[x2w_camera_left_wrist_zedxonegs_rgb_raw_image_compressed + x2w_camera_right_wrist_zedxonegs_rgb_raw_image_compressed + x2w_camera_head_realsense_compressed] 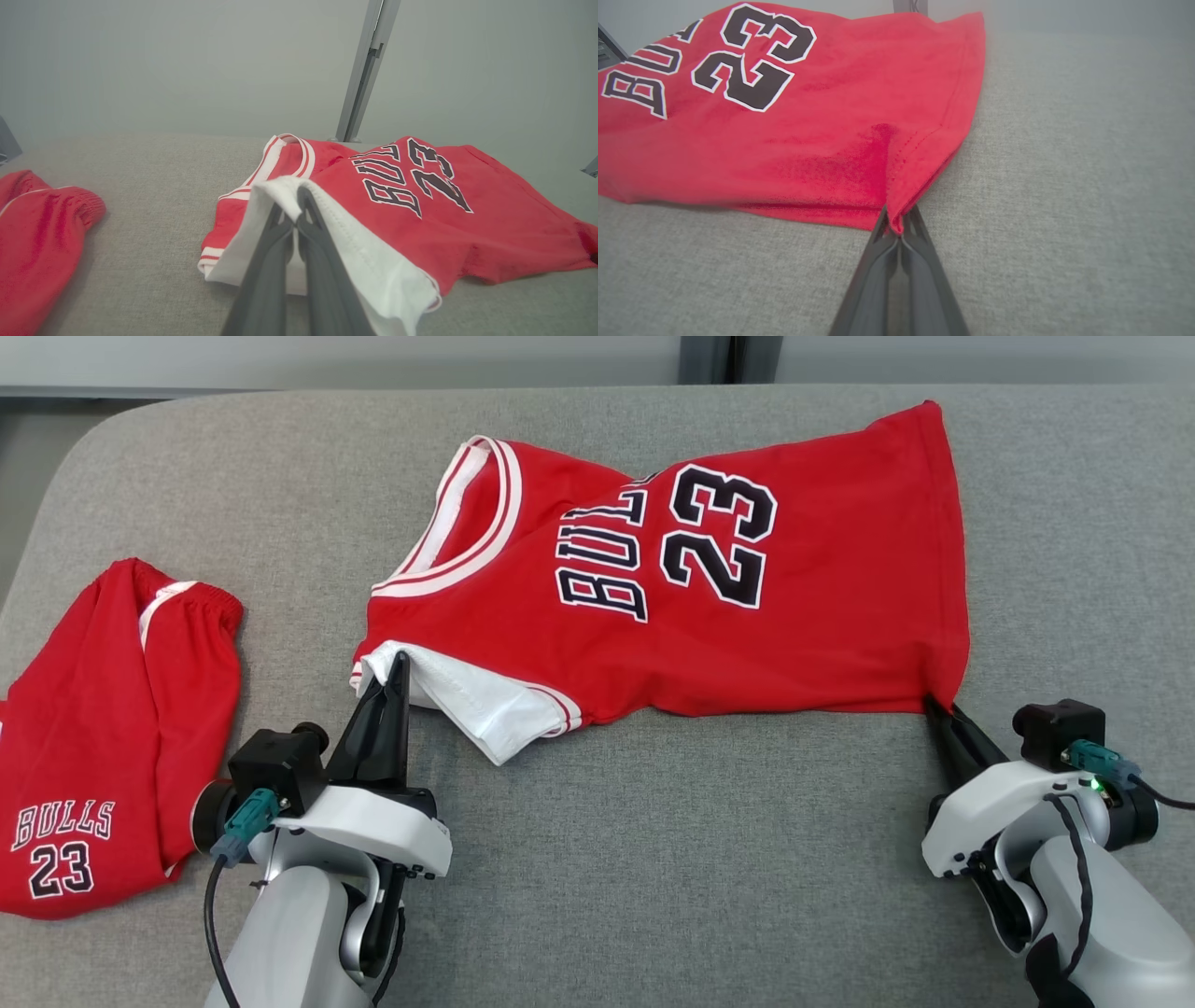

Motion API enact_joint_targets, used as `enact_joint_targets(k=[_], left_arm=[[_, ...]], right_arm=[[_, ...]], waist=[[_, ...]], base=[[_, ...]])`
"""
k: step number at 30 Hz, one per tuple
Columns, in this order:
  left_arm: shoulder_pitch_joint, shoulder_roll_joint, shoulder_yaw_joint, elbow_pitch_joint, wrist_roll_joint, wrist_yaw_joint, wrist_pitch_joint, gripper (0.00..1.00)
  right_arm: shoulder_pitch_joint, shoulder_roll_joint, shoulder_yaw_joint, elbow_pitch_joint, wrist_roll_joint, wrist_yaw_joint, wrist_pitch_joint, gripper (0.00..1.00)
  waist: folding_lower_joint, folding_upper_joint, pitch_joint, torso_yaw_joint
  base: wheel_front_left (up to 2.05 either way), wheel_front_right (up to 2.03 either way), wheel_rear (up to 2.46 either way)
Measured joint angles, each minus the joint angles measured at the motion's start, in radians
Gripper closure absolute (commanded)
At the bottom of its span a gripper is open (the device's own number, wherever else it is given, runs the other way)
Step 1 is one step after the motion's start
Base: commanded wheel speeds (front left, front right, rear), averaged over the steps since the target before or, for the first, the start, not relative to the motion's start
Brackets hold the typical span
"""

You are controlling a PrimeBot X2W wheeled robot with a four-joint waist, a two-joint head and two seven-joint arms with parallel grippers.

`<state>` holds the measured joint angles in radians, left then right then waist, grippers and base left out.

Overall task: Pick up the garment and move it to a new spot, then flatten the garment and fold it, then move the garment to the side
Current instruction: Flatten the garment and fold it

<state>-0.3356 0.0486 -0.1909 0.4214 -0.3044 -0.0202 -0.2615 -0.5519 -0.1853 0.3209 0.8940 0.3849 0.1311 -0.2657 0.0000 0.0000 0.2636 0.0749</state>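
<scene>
The jersey (822, 616) is carrying "BULLS" and, beside it, a larger "23" across its chest, in black characters edged in white, lying sideways in the head view. In the left wrist view the word is reading "BUL" before a fold, with "23" whole. In the right wrist view "BU" and "23" are showing. The shorts (93, 709) are bearing a smaller "BULLS" over "23" near one leg's hem.

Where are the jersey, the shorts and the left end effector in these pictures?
jersey (840, 616), head view, plain red cloth right of the number.
shorts (103, 709), head view, middle of the red cloth.
left end effector (400, 661), head view, fingertips on the jersey's white cloth.
</scene>
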Motion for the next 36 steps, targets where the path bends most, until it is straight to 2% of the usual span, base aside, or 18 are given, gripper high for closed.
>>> enact_joint_targets(k=[9,20,26,31,36], left_arm=[[0.016,0.0,0.003,0.004,-0.008,0.002,0.0,1.0],[0.079,0.0,0.004,-0.018,-0.051,0.014,0.0,1.0],[0.105,-0.001,0.015,-0.05,-0.074,0.03,0.0,1.0],[0.1,0.0,0.04,-0.107,-0.113,0.039,0.0,1.0],[0.049,0.0,0.045,-0.148,-0.11,0.043,0.0,1.0]], right_arm=[[0.055,-0.006,-0.028,-0.04,0.051,0.0,0.001,1.0],[0.09,-0.047,0.044,-0.117,0.222,0.0,0.002,1.0],[0.066,-0.091,0.077,-0.195,0.358,0.0,0.057,1.0],[0.026,-0.137,0.085,-0.242,0.422,0.0,0.091,1.0],[-0.036,-0.153,0.095,-0.28,0.49,0.0,0.145,1.0]], waist=[[0.0,0.0,-0.057,-0.015],[0.0,0.0,-0.181,-0.056],[0.0001,0.0,-0.243,-0.076],[0.0,0.0,-0.277,-0.093],[0.0,0.0,-0.298,-0.102]], base=[[0.0,0.0,0.0],[0.0,0.0,0.0],[0.0,0.0,0.0],[0.0,0.0,0.0],[0.0,0.0,0.0]])
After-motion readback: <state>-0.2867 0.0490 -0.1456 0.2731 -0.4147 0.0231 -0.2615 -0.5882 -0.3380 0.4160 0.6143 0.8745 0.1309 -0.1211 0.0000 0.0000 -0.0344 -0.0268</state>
